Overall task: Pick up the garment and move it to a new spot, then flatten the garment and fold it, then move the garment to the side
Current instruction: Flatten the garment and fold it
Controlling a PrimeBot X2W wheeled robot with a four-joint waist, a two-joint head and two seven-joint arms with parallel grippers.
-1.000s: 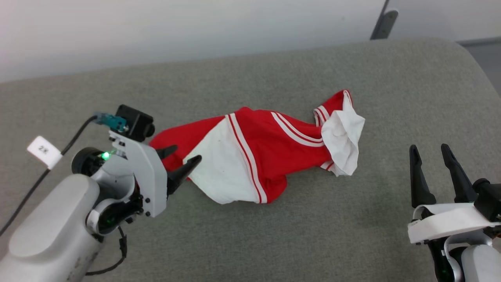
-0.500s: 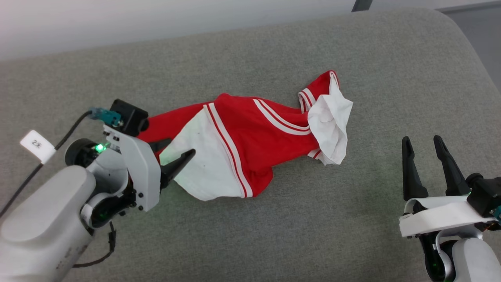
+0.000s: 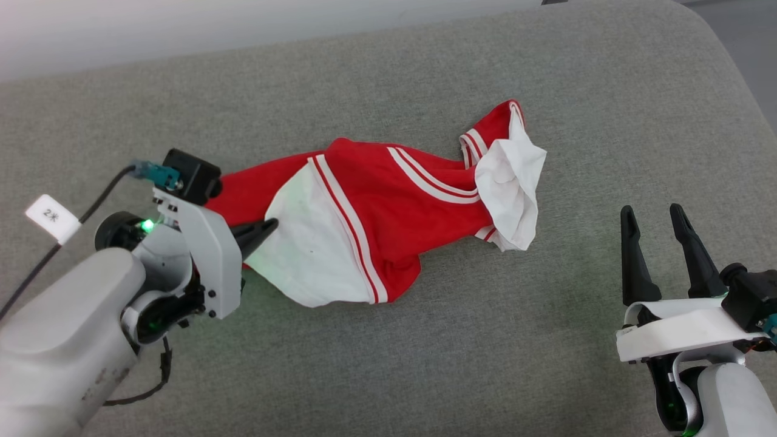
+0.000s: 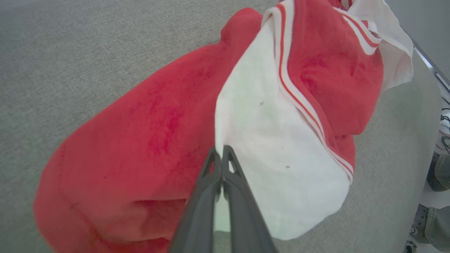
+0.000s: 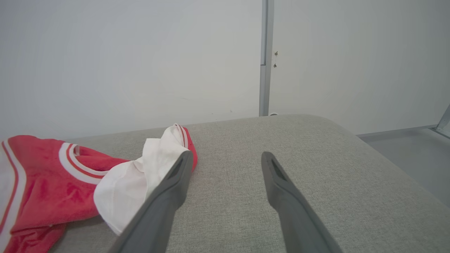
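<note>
a wide grey upholstered surface (image 3: 546, 340) spreads under everything, rounded at its far right corner.

the garment (image 3: 388, 212) lies crumpled near the middle of it, drawn into a loose rope from near left to far right. its red body is bunched. a large white panel (image 3: 303, 255) shows on the near left side and a smaller wad of white cloth (image 3: 513, 188) sits at the far right end. red-and-white striped trim (image 3: 349, 230) edges the panel. no lettering shows. it looks thin, limp and light, so lifted by one pinch it should sag and trail, and a shallow fold could slide out. it is not fragile. the trim and hems look thicker and should give a firmer bite. for flattening, two spread corners, one per gripper, seem the better holds.

the left gripper (image 3: 270, 223) is at the garment's left end with its fingers brought together. in the left wrist view its tips (image 4: 221, 149) meet on the line where white panel overlaps red cloth. they appear to pinch a fold there, though how much cloth is caught is hidden.

the right gripper (image 3: 651, 209) stands well apart on the right, fingers spread and empty over bare surface. in its own view (image 5: 227, 154) the white wad lies just past one finger.

a cable (image 3: 103, 194) with a paper tag (image 3: 51, 216) leads to the left wrist, where a small green light (image 3: 145, 225) glows.
</note>
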